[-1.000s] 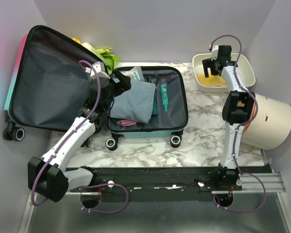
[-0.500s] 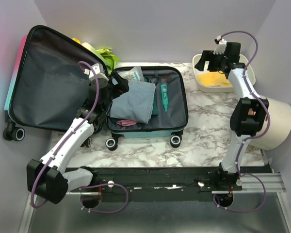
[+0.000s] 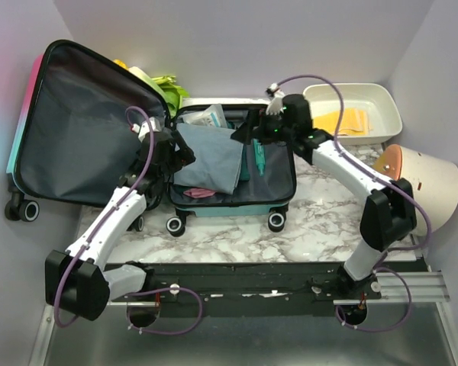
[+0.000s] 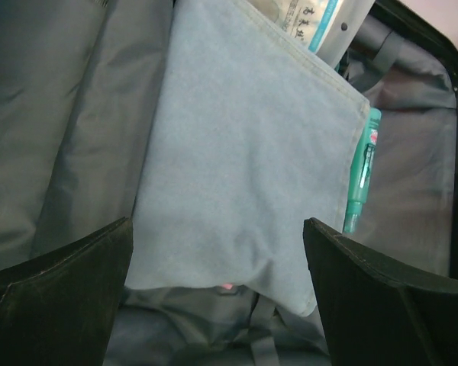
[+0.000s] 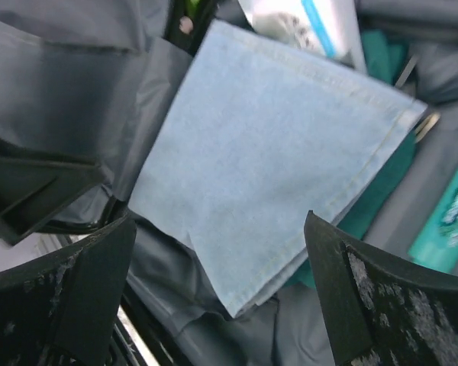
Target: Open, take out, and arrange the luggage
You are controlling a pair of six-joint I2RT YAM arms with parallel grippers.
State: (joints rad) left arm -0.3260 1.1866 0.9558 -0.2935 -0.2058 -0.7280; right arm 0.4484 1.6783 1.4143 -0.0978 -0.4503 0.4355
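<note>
Currently the open luggage holds a blue cloth and teal tube, with left fingers and right fingers spread.

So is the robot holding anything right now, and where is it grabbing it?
Nothing. The left gripper and right gripper are both open and empty, hovering over the blue cloth in the suitcase.

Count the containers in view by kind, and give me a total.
luggage, lying open: 1
white tray: 1
bucket, tipped on its side: 1
Total: 3
</note>
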